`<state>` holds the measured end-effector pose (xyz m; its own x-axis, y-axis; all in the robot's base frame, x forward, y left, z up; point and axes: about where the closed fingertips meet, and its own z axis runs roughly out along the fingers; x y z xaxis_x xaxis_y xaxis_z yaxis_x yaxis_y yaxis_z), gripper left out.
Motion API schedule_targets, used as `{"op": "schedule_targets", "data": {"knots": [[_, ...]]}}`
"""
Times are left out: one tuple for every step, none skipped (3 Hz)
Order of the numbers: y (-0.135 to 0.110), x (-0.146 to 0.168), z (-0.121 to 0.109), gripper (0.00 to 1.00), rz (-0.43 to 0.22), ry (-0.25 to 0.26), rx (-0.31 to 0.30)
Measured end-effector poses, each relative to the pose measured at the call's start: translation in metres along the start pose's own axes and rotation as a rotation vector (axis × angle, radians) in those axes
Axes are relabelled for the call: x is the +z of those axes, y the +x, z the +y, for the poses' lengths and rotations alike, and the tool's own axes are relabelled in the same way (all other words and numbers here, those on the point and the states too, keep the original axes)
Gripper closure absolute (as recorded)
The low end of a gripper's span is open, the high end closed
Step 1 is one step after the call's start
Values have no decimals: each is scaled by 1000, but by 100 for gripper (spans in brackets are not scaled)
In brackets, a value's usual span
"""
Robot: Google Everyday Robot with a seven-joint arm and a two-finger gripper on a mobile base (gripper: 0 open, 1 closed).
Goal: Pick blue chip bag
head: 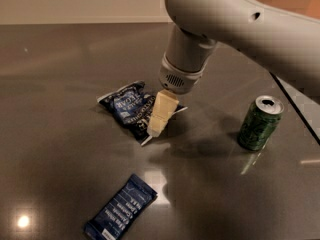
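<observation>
The blue chip bag [128, 107] lies crinkled on the dark table, left of centre, with white lettering and white edges. My gripper [156, 128] hangs from the large white arm and reaches down over the bag's right end. Its cream-coloured fingers [161, 113] cover that end of the bag, with the tip near the bag's lower right edge. The part of the bag under the fingers is hidden.
A green soda can [260, 123] stands upright to the right of the gripper. A flat, slim dark-blue bar wrapper [120, 209] lies near the front, below the bag. The table's right edge [295, 109] runs diagonally behind the can.
</observation>
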<state>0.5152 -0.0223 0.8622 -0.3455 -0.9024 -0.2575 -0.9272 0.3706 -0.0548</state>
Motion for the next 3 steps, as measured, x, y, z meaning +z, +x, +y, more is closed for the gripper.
{"op": "schedule_targets", "data": {"knots": [[-6,11,2,0,-5,1,-4],[-11,20,2,18,1,-3,-8],[-14,26,4,39,7,-7,-11]]}}
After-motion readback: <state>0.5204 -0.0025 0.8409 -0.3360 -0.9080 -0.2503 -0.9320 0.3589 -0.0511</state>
